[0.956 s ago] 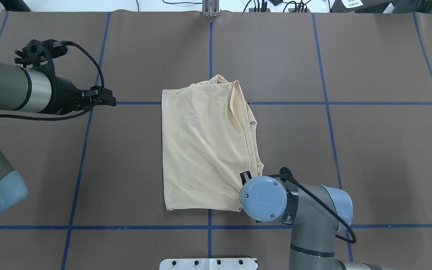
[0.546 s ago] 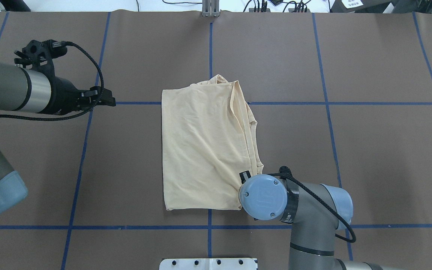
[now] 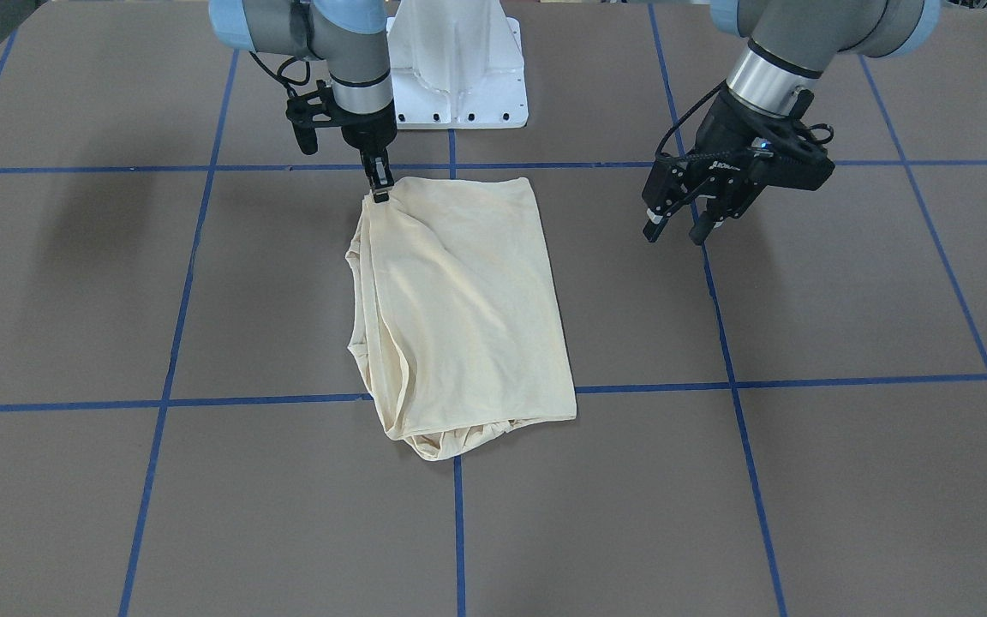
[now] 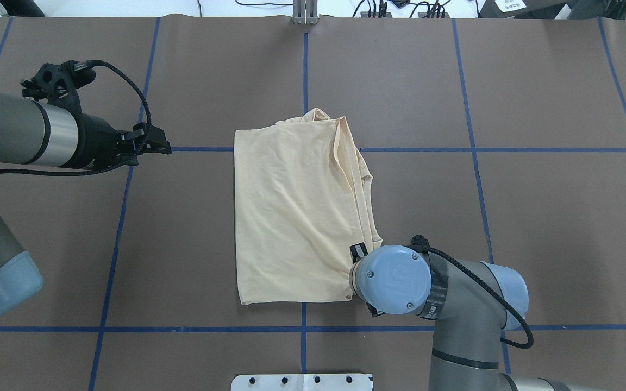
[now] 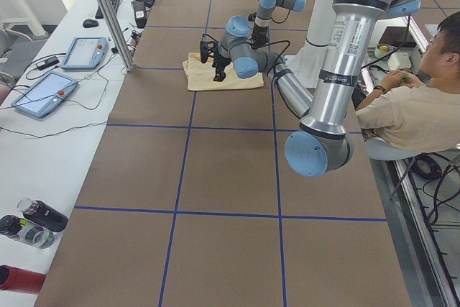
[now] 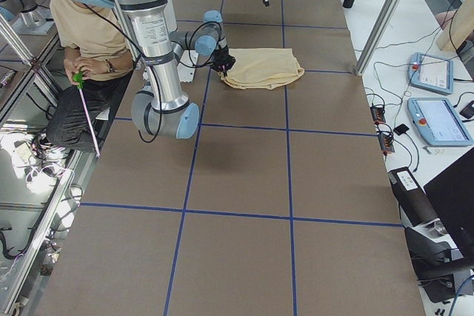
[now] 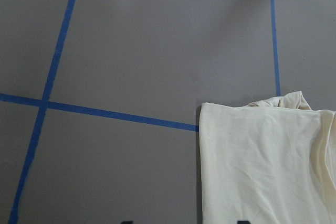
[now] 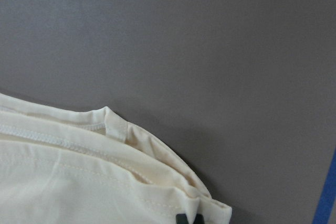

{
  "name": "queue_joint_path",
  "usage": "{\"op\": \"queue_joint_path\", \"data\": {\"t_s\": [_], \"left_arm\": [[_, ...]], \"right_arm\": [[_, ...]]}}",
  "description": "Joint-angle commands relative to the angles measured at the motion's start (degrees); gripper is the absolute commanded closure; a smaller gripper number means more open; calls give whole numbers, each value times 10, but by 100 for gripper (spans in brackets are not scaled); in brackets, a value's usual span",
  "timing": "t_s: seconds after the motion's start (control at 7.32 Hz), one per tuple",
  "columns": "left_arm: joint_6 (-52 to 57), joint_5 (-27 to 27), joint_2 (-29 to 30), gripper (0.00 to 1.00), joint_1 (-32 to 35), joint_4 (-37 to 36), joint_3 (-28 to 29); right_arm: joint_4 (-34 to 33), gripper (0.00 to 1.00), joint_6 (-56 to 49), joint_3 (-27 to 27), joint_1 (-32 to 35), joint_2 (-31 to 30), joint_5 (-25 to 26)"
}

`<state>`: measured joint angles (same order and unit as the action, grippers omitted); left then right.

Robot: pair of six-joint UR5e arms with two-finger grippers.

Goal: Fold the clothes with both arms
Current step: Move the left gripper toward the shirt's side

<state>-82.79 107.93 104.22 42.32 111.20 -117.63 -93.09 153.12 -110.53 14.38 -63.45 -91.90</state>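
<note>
Bare table [image 4: 536,228] lies free on every side of the folded T-shirt [image 4: 291,217], widest to the right and far left. The right gripper [image 3: 381,193] and its arm [image 4: 454,309] block the shirt's near right corner; the left gripper [image 3: 675,233] hangs well apart to its left, apparently above the surface.

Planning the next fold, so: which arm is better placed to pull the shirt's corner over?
Right. The right gripper is shut on the T-shirt at its corner nearest the robot's base; the left gripper hangs open above the table, apart from the cloth.
</note>
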Motion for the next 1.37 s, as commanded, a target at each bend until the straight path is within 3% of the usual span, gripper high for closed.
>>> {"op": "queue_joint_path", "data": {"t_s": [0.0,0.68,0.82,0.96,1.23], "left_arm": [[-97,-3,13,23,-31,3,-4],[-166,-39,27,12,-72,3,-4],[-167,-39,27,11,-72,3,-4],[-167,-40,27,11,-72,3,-4],[-167,-44,27,11,-73,2,-4]], "right_arm": [[-30,100,0,-18,-6,-1,-1],[-45,98,-4,-17,-32,-4,7],[-45,63,-4,-17,-30,-4,7],[-45,46,-4,-13,-29,-4,18],[-40,40,0,6,-31,-1,48]]}}
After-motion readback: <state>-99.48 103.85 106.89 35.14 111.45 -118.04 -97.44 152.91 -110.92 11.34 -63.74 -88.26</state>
